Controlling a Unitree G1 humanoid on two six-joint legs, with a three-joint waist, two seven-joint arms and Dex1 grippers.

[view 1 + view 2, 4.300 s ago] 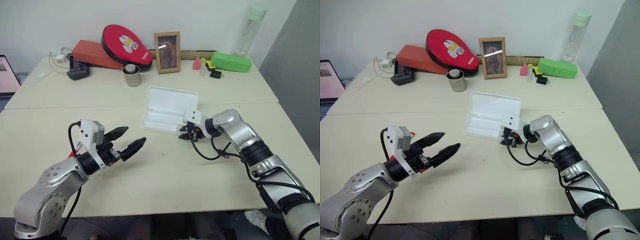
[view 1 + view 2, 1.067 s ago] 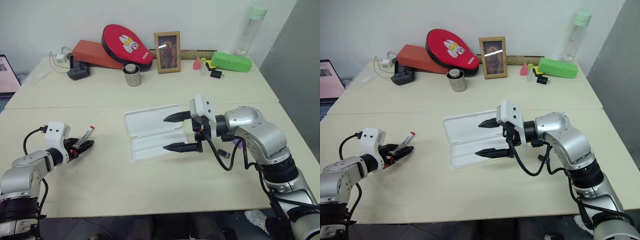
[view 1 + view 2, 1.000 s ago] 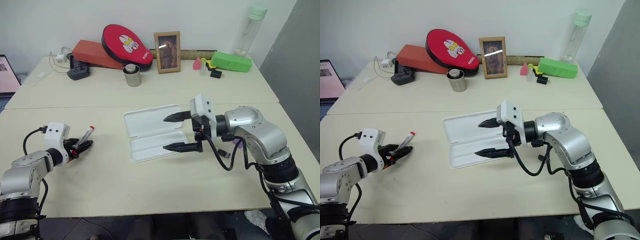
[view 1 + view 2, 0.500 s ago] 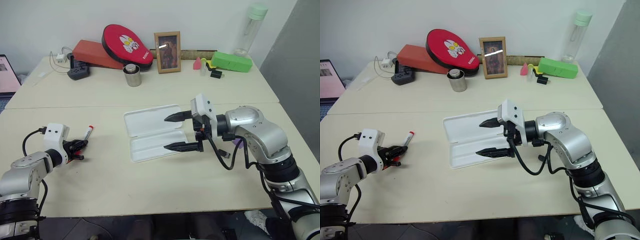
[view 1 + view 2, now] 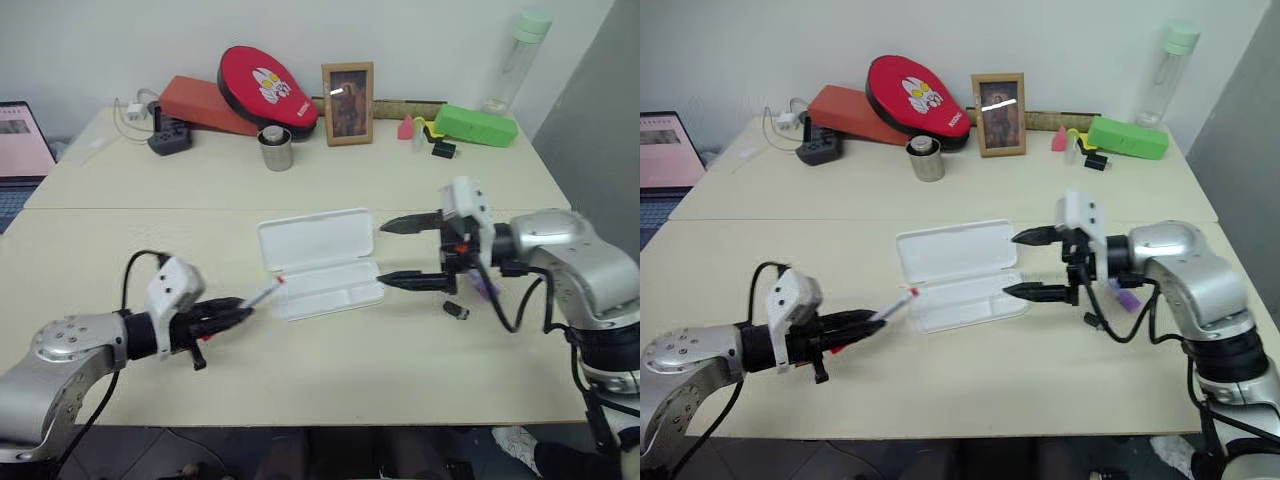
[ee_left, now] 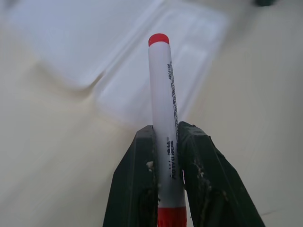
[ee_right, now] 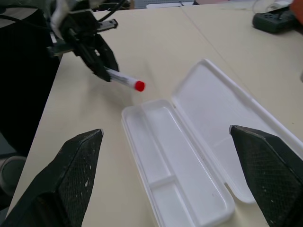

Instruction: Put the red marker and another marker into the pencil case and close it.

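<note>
- The left gripper (image 5: 232,313), lower left of the head view, is clamped on the red marker (image 6: 163,109), its two black fingers (image 6: 137,189) pinching the white barrel near one red end.
- The marker's free red end points toward the pencil case (image 5: 320,262) and sits just beside the case's left edge; whether they touch cannot be told.
- The pencil case lies open at the centre of the table (image 5: 300,370), lid flat toward the back, shallow tray toward the front.
- The right gripper (image 5: 402,252), right of centre, stands wide open and holds nothing, its fingertips just beside the case's right end.
- The purple highlighter (image 5: 484,285) lies on the table at right, partly hidden behind the right gripper.
- A small black stub (image 5: 455,310) lies just in front of it.
</note>
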